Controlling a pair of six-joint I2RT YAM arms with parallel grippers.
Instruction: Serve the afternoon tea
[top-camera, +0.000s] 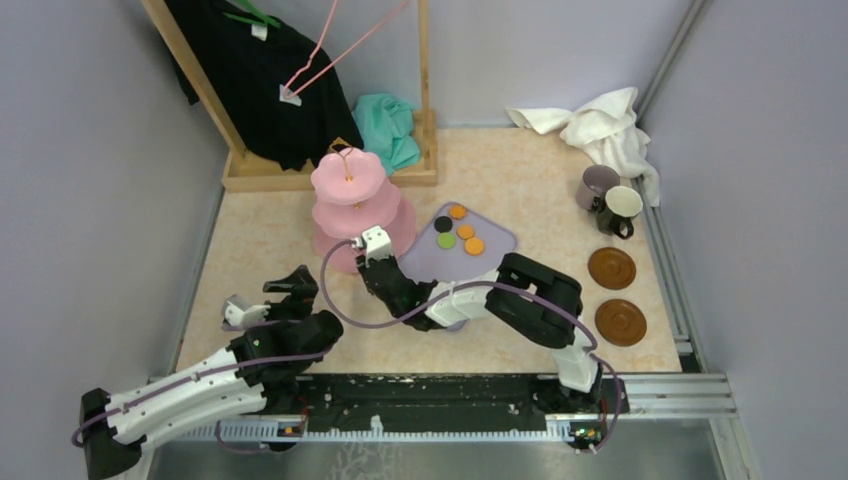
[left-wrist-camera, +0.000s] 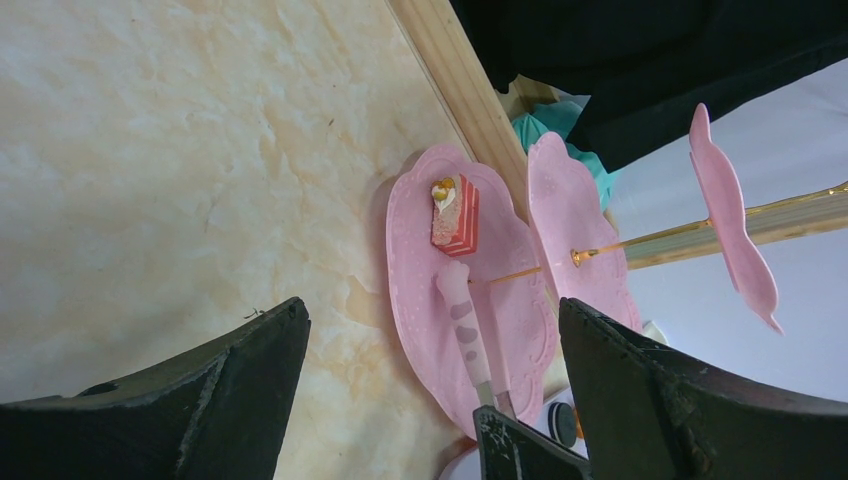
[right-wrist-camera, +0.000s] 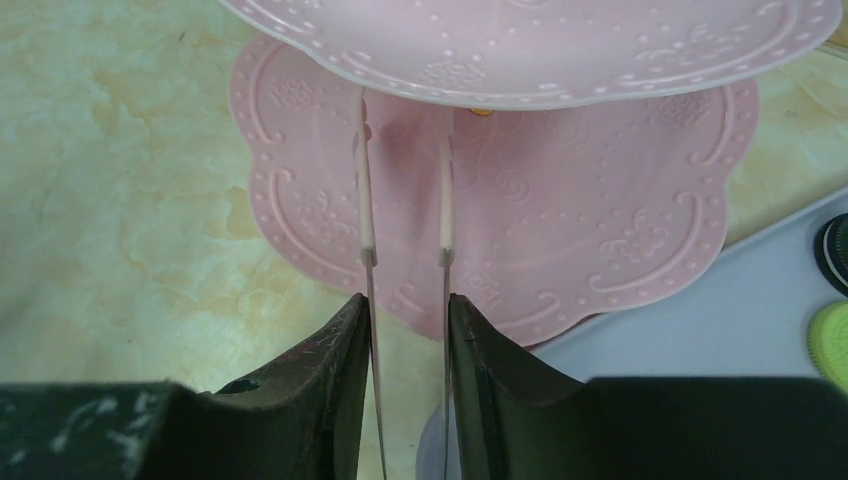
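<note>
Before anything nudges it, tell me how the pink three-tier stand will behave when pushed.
The pink stand is tall on a thin gold rod, so a push high would probably tip it. Its tiers look like thin plastic: likely light, sliding on the smooth table. The cake slice on its bottom tier may topple.

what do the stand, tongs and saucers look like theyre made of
stand: likely moulded plastic, satin pink; embossed dots and scrolls.
tongs: thin grey strips, probably metal, with pale pink tips, maybe silicone.
saucers: brown, smooth, ringed centre; ceramic or plastic, unclear.
</note>
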